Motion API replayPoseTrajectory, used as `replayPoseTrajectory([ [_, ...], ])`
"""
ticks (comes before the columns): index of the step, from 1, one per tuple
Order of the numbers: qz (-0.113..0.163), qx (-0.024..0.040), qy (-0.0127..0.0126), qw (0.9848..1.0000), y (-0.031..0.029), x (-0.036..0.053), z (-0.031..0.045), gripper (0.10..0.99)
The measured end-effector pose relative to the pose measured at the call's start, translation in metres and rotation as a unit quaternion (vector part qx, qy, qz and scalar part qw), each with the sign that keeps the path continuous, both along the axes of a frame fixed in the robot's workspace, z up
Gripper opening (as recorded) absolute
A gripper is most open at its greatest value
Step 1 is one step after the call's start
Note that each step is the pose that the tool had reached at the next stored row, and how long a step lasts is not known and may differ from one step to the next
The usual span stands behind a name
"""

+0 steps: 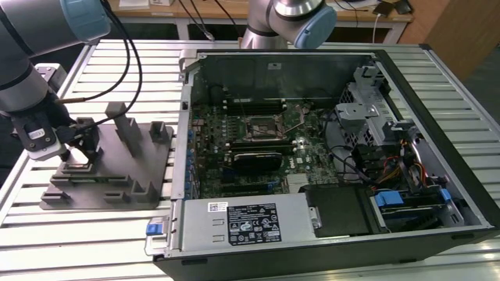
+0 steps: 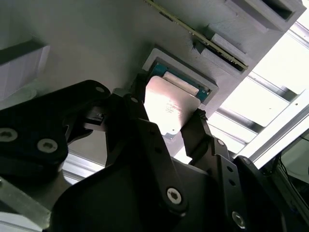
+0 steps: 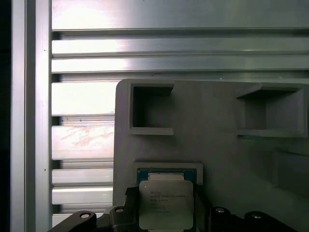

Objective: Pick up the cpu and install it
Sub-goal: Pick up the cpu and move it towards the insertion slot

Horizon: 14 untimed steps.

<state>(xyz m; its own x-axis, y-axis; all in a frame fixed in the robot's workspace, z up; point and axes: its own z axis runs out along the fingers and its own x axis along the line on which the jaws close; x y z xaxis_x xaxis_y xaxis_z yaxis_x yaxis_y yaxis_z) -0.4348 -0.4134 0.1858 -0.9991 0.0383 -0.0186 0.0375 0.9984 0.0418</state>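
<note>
The cpu [image 3: 165,203], a flat square chip with a shiny silver top, sits between my gripper's [image 3: 165,210] two black fingers [image 2: 193,137]. In the second wrist view the cpu [image 2: 169,106] stands just off a square pocket [image 2: 203,84] in the grey fixture plate [image 2: 96,48]. The gripper [image 2: 168,110] is shut on its opposite edges. In the exterior view my gripper [image 1: 78,159] hangs low over the left side of the fixture plate [image 1: 117,190] at the exterior view's left. The motherboard's open socket [image 1: 260,127] lies inside the computer case.
The open computer case [image 1: 461,170] takes up the middle and the exterior view's right, with cables, a drive cage and a power supply [image 1: 250,219] inside. Upright posts [image 1: 125,126] rise from the fixture plate beside my gripper. A second arm [image 1: 301,17] stands behind the case. The slatted metal table [image 1: 78,240] lies underneath.
</note>
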Motion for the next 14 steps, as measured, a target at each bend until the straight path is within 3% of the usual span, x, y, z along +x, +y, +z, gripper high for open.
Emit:
replayPoseTrajectory([
  [7, 0.000, -0.0001, 0.0003, 1.0000, -0.0001, 0.0000, 0.0013, 0.541],
  [14, 0.000, 0.0000, 0.0000, 1.0000, 0.0000, 0.0000, 0.0154, 0.541],
])
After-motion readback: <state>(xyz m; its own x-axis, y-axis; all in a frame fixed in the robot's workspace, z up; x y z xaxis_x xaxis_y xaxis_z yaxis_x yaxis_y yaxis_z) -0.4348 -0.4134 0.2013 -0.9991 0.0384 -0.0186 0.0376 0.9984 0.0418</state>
